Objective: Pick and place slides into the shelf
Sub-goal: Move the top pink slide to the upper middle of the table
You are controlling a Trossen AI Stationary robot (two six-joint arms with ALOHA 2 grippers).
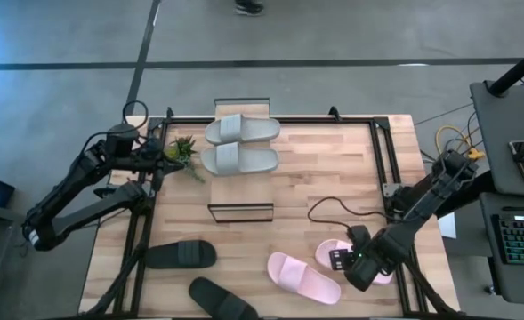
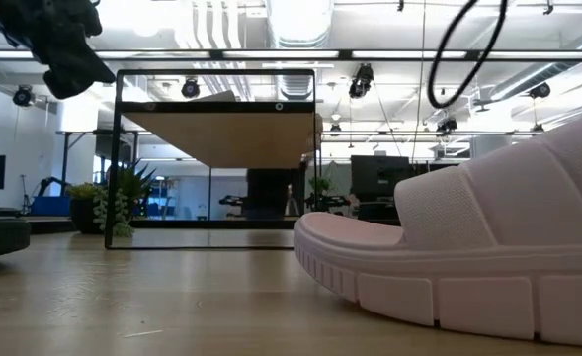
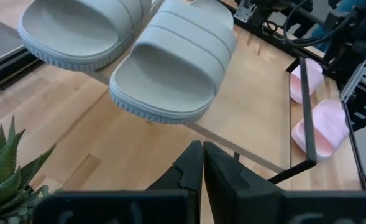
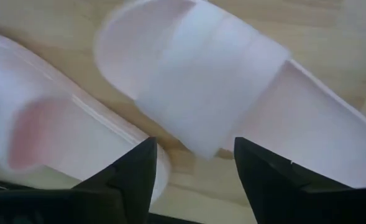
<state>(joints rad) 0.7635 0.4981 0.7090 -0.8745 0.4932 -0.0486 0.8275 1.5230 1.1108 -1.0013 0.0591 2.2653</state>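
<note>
The shelf [image 1: 241, 212] stands mid-table, and the two grey slides [image 1: 242, 130] [image 1: 239, 161] rest sole-down side by side on its plank top [image 3: 257, 93]. The grey slides [image 3: 176, 68] also fill the left wrist view. Two pink slides [image 1: 304, 277] [image 1: 386, 272] lie at the near right of the table; two black slides [image 1: 181, 255] [image 1: 221, 300] lie near left. My right gripper [image 4: 195, 174] is open just above the pink slides, its fingers on either side of one slide's strap [image 4: 214, 81]. My left gripper [image 3: 201, 168] is shut and waits left of the shelf.
A small potted plant [image 1: 181, 149] stands beside my left gripper, left of the shelf. A black cable [image 1: 337, 212] loops above the table right of the shelf. Black frame rails [image 1: 388, 156] run along the table's edges. In the low view a pink slide [image 2: 468, 247] looms close.
</note>
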